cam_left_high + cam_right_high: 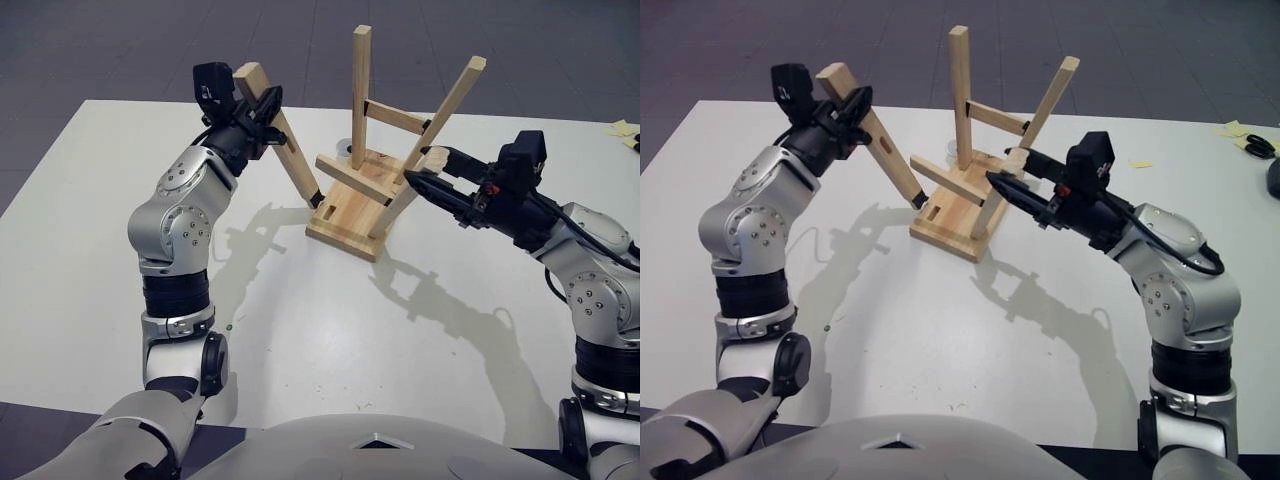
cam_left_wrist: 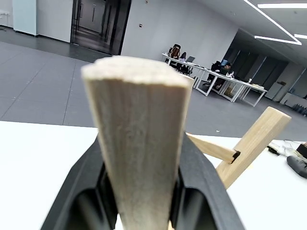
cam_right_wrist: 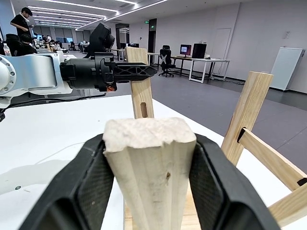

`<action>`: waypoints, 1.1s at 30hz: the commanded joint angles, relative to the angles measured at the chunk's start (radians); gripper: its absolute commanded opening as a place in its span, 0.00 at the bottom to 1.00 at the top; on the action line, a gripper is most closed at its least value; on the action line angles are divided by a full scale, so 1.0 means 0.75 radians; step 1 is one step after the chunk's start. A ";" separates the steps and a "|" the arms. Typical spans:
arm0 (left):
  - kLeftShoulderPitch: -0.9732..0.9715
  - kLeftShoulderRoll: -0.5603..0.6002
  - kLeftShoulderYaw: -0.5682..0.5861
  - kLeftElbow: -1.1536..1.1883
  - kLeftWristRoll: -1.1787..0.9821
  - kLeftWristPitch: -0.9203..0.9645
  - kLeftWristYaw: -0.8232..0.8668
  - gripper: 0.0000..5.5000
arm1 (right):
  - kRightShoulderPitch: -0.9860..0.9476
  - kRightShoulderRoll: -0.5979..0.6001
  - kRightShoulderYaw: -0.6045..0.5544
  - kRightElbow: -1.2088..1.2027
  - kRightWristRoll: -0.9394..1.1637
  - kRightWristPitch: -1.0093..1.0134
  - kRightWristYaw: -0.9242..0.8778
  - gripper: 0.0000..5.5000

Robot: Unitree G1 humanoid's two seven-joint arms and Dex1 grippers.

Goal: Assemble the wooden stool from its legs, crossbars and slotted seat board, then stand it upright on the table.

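The stool (image 1: 345, 225) sits on the table (image 1: 300, 335) between left tool (image 1: 266, 112) and right tool (image 1: 420, 168).

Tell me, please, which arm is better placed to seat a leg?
Left, likely: the left gripper holds a tilted leg whose lower end meets the seat board; the right gripper holds a second leg.

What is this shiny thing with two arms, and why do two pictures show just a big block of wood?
It is a robot shaped like a person. Two pictures come from cameras in its head, looking down over its arms at a white table. The other two come from a camera on each wrist, so the wood held there looks huge. On the table a half-built wooden stool sits upside down. Its seat board lies flat, and a pair of legs joined by a crossbar sticks up. The left gripper pinches a slanting leg whose bottom end meets the board. The right gripper pinches the top of the front leg.
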 commanded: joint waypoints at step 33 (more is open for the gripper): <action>0.073 0.033 -0.094 0.029 0.070 0.016 -0.052 0.19 | 0.071 0.016 0.075 -0.004 -0.039 -0.031 -0.075 0.39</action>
